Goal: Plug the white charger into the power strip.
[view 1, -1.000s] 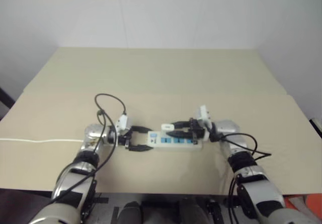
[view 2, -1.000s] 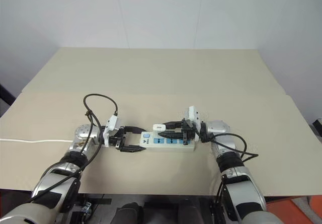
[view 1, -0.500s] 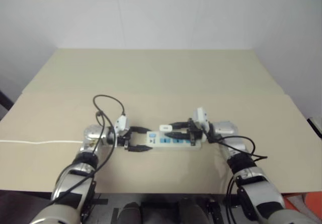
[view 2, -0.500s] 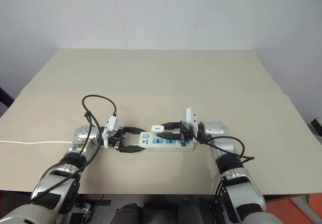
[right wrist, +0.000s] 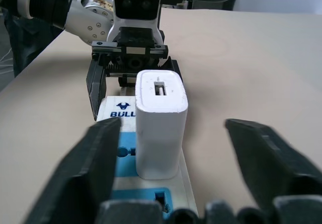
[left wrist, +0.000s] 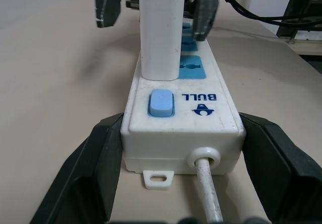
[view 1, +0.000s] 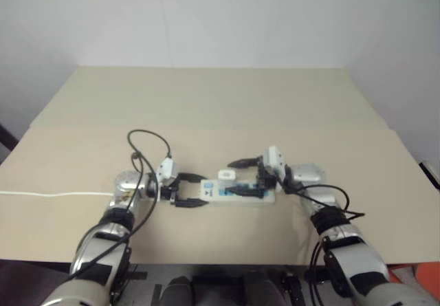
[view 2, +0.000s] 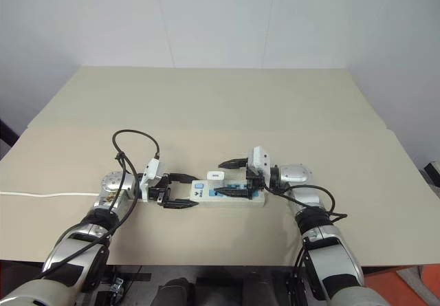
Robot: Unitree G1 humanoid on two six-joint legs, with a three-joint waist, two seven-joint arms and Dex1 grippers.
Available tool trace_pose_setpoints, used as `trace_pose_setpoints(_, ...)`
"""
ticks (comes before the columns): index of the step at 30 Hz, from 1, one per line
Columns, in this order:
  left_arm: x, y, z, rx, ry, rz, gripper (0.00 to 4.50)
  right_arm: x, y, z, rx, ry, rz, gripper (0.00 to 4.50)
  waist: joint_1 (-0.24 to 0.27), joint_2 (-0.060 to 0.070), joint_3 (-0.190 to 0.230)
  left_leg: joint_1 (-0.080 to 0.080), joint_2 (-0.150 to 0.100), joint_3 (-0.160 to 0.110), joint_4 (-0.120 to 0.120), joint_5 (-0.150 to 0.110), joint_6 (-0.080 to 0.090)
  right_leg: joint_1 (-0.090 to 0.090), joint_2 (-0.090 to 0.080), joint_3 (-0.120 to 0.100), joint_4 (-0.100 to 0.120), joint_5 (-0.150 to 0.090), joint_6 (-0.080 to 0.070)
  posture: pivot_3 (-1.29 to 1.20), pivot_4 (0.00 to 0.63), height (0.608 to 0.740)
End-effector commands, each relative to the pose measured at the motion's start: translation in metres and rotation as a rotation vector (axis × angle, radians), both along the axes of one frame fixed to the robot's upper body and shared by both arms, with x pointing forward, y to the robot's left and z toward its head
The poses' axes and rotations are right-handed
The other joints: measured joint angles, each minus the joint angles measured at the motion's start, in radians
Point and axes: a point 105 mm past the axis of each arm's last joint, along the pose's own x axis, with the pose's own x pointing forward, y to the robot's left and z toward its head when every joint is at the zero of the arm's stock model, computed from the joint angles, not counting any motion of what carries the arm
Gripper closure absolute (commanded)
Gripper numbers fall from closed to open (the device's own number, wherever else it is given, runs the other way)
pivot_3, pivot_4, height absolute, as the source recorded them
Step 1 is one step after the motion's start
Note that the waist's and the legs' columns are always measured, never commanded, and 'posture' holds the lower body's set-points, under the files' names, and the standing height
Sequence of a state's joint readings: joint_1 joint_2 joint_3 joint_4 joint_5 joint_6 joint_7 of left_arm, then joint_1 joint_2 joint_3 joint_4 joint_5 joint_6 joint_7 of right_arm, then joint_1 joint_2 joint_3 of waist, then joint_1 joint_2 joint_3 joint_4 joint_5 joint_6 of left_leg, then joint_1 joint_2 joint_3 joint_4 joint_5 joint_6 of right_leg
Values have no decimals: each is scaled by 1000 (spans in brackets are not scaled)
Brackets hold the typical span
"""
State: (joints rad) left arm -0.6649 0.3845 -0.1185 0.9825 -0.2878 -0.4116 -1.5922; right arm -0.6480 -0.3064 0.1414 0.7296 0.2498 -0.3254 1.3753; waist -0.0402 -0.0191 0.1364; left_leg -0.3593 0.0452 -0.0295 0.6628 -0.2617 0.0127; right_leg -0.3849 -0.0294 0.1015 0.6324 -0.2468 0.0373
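So my right gripper (view 2: 231, 177) is spread wide around the white charger (right wrist: 157, 124), standing plugged into the power strip (left wrist: 183, 105) my left gripper (left wrist: 176, 171) clamps.

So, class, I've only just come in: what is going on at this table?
A two-armed robot is plugging a white charger into a power strip on the table. The charger stands upright in the socket nearest the strip's switch end. The left gripper has a finger on each side of the strip at its cord end, bracing it. The right gripper has its fingers spread wide, one on each side of the charger and clear of it.
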Motion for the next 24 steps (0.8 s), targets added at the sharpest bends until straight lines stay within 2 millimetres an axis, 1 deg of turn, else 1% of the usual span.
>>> trace_pose_setpoints(1, -5, -6, -1, 8, -5, -48, 1276, -6, -12, -20, -54, 65, 0, 37, 0, 0, 0, 0, 0, 0, 0, 0, 0, 0, 0, 0, 0, 0, 0, 0, 150, 740)
trace_pose_setpoints(4, -3, -7, 2, -3, 8, -43, 1276, -7, -16, -16, -62, 45, 18, 37, 2, 0, 0, -1, 0, 0, 0, 0, 0, 0, 0, 0, 0, 0, 0, 0, 150, 740)
trace_pose_setpoints(7, 2, -9, 10, -49, 10, -21, 1276, -2, -19, -8, -50, -49, -28, 37, 2, 0, 0, -1, 0, 0, 0, 0, 0, 0, 0, 0, -1, 0, 0, 0, 150, 740)
trace_pose_setpoints(10, 3, -9, 21, -74, 10, -34, 234, 0, -27, 4, -16, -57, -33, 0, 2, 0, 1, -2, 0, 0, 0, 0, 0, -1, 0, 0, 0, 0, 0, 0, 150, 740)
trace_pose_setpoints(11, 3, -9, 25, -87, 2, -36, 41, 0, -30, 8, -11, -67, -36, 0, 1, 0, 1, -3, 0, 0, 0, 0, 0, -2, 0, 0, 0, 0, 0, 0, 150, 740)
trace_pose_setpoints(14, 0, -5, 37, -100, -40, -47, 41, 1, -42, 19, -10, -115, -55, 0, -3, 0, 2, -6, 0, 0, 0, 0, 0, -5, 0, 0, -1, 0, 0, 0, 150, 740)
trace_pose_setpoints(16, -4, 1, 50, -138, -91, -43, 41, -1, -53, 27, -16, -141, -58, 0, -4, 1, 3, -8, 1, 0, -1, 0, 0, -7, 0, 0, -1, 0, 0, 0, 150, 740)
trace_pose_setpoints(17, -8, 6, 55, -135, -91, -48, 41, -3, -59, 32, -24, -146, -57, 0, -7, 1, 4, -9, 1, 0, -1, 0, 0, -8, 0, 0, -2, 0, 0, 0, 150, 740)
trace_pose_setpoints(19, -20, 24, 65, -89, -85, -56, 41, -9, -78, 41, -70, -136, -56, 0, -13, 3, 7, -10, 1, 0, -2, 0, 0, -10, 0, 0, -2, 0, 0, 0, 150, 740)
trace_pose_setpoints(21, -31, 48, 70, -3, -83, -37, 41, -15, -100, 50, -141, -121, -73, 0, -19, 4, 10, -13, 2, 0, -3, 0, 0, -14, 0, 0, -2, 0, 0, 0, 150, 740)
trace_pose_setpoints(22, -35, 63, 69, 72, -88, -13, 41, -18, -111, 55, -188, -112, -89, 0, -18, 5, 11, -14, 2, 0, -3, 0, 0, -16, 0, 1, -1, 0, -1, 0, 150, 740)
trace_pose_setpoints(24, -37, 90, 67, 200, -106, 45, 41, -23, -130, 63, -269, -111, -116, 0, -16, 7, 13, -14, 2, 0, -4, 0, 0, -17, 0, 0, -1, 0, -1, 0, 150, 740)
